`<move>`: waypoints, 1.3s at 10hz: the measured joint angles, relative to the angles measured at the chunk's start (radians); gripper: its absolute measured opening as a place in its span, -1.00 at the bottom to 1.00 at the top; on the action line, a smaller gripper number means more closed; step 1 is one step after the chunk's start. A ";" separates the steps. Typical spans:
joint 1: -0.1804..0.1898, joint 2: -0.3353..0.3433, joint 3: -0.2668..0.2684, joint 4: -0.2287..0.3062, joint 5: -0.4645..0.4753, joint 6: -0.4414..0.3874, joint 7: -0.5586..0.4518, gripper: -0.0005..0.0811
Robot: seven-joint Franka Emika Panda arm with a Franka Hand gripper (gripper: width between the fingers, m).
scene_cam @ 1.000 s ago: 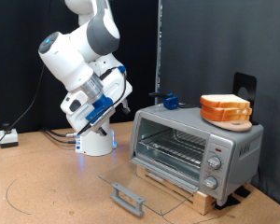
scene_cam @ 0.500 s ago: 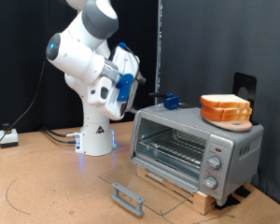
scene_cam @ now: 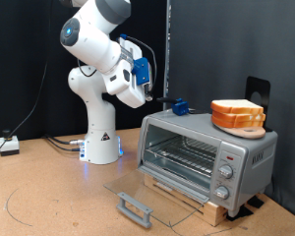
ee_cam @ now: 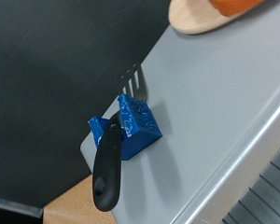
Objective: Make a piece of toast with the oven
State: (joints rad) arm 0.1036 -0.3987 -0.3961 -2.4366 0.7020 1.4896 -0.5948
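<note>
The white Franka arm [scene_cam: 96,69] is standing on the brown table [scene_cam: 49,192], well apart from the boxy silver-grey countertop toaster oven [scene_cam: 207,154] and towards the exterior view's left of it. The oven is sitting on a low wooden base [scene_cam: 192,197], and its glass drop-down door [scene_cam: 143,194] is lying fully open in front of it, the grey bar handle [scene_cam: 134,207] resting at the door's outer edge. The wire rack [scene_cam: 182,155] is showing inside the oven cavity, and the two round knobs [scene_cam: 226,173] are lining the front panel at the oven's right-hand side in the exterior view.

On top of the oven, a round light tan plate [scene_cam: 235,115] is carrying a stack of flat, squarish bread slices with a tan-brown crust [scene_cam: 244,106]; whether one of them is the piece of toast for the task cannot be told. At the oven top's far corner, nearer the arm, a black-handled fork [ee_cam: 109,166] is resting in a small blue block holder [ee_cam: 131,124].

The gripper [scene_cam: 147,94] is hovering above and just to the arm's side of the oven's top corner, closest to the blue holder. Its fingers are not showing clearly in either view, so how far it is parted cannot be told, and nothing is visible between them.
</note>
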 joint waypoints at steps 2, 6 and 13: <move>0.032 -0.041 0.009 0.001 -0.020 -0.064 -0.189 0.99; 0.038 -0.211 0.093 -0.047 -0.117 -0.028 -0.300 0.99; -0.017 -0.493 0.230 -0.112 -0.162 0.053 -0.183 0.99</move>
State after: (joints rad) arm 0.0868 -0.8919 -0.1663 -2.5483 0.5402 1.5431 -0.7777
